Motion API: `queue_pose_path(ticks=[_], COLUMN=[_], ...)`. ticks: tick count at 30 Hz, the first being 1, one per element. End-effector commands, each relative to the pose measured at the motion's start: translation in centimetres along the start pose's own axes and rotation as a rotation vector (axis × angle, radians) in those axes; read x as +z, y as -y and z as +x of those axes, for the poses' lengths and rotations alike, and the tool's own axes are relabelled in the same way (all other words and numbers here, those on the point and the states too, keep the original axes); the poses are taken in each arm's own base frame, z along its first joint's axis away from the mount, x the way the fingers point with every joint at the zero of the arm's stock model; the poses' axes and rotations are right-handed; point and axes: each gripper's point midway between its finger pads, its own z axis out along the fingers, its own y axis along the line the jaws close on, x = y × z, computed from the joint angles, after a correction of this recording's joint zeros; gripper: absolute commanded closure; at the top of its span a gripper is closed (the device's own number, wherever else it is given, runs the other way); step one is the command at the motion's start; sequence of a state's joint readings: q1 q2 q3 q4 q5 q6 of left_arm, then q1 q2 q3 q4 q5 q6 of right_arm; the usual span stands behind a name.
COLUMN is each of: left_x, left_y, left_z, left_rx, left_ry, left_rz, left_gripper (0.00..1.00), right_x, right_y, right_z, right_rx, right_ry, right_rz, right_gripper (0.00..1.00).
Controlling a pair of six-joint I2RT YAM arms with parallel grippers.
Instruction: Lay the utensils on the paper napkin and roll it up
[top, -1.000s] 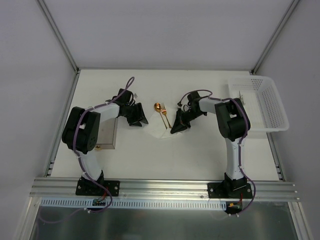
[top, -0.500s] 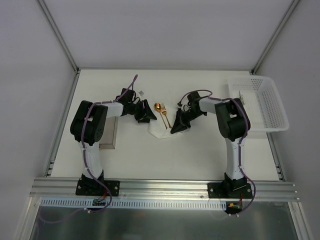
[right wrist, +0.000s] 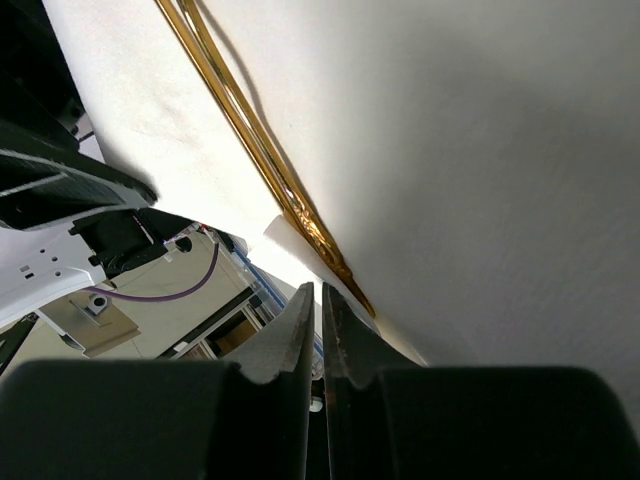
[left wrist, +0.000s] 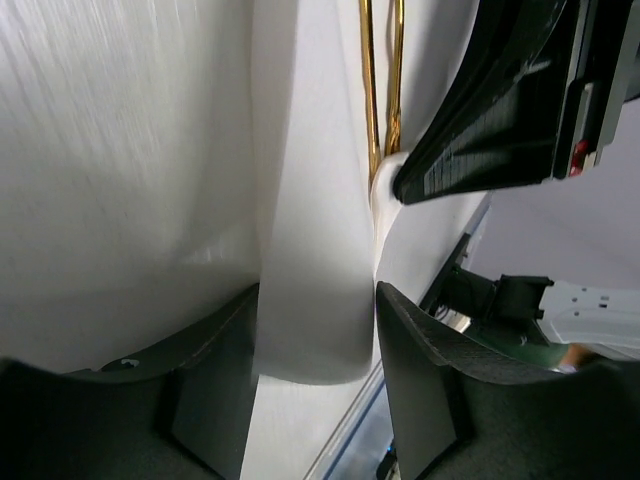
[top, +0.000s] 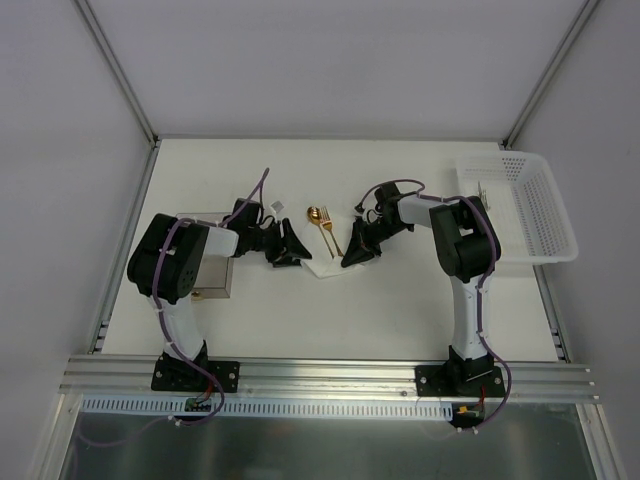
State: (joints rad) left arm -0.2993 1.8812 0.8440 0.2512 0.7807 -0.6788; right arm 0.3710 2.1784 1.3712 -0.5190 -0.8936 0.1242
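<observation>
The gold fork and spoon (top: 322, 224) lie side by side on the white paper napkin (top: 325, 264) at mid-table. My left gripper (top: 287, 246) is at the napkin's left side. In the left wrist view its jaws (left wrist: 315, 335) are part open around a lifted, curled fold of the napkin (left wrist: 312, 250), with the utensil handles (left wrist: 381, 90) just beyond. My right gripper (top: 358, 251) sits low at the napkin's right edge. In the right wrist view its jaws (right wrist: 320, 300) are closed to a thin gap beside the handles (right wrist: 250, 130), and I see nothing between them.
A white perforated basket (top: 522, 205) stands at the right edge of the table. A grey flat box (top: 212, 274) lies under my left arm. The right gripper's black body (left wrist: 500, 110) is close in front of the left gripper.
My left gripper has swung right and then toward me, pushing the napkin's left side over toward the utensils. Less flat napkin shows. The right arm has not moved.
</observation>
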Motion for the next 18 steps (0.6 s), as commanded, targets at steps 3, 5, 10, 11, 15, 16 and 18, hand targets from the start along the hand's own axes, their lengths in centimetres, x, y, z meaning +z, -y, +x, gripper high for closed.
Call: queue_pose_path(ticks=[3,5,10,11,15,16,18], left_x=[-0.1,0.0,0.3,0.4,0.4,0.4,0.2], left_y=[-4.6,-4.1,-3.9,-3.9,-3.9,-3.9,-3.8], left_z=[4.1,4.2,3.5,3.3,2.2,1.7,1.3], left_rx=[-0.113,-0.139,-0.163,-0.164,-0.181,-0.193,-0.2], left_ry=[-0.045,-0.04,-0.007,0.002,0.053,0.079,0.104], left_rz=[-0.118,-0.082,-0.073,-0.074,-0.091,-0.101,-0.104], left_gripper=[0.49,0.48,0.43,0.43,0.42,0.42,0.42], right_x=[0.5,0.5,0.5,0.4,0.3,0.2,0.2], right_y=[1.6,1.7,1.7,1.7,1.7,1.8,1.8], right_z=[-0.5,-0.4,-0.3,-0.3,-0.4,-0.5,-0.4], right_rx=[0.011,0.014,0.012,0.012,0.015,0.016,0.016], right_ry=[0.015,0.013,0.011,0.014,0.017,0.018,0.018], right_rz=[0.073,0.073,0.076,0.075,0.076,0.076,0.076], right_gripper=[0.9,0.9,0.9,0.9,0.9,0.9,0.9])
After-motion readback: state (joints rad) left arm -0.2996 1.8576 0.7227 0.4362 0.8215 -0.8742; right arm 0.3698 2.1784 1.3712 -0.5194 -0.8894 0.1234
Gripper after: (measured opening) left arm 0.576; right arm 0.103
